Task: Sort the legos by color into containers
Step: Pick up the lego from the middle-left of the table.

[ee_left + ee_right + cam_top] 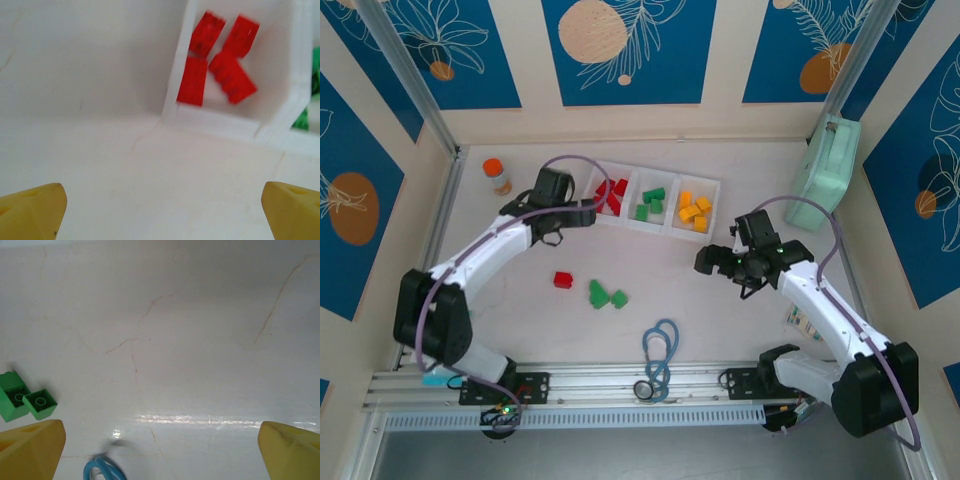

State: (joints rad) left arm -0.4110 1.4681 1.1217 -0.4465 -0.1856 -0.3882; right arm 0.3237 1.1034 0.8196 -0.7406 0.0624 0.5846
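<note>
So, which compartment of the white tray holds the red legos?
The left compartment, nearest the left tool; the middle one holds green legos, the right one orange-yellow legos.

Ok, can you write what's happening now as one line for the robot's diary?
left gripper: open, at red bin | right gripper: open, over table | loose: red lego, two green legos
</note>
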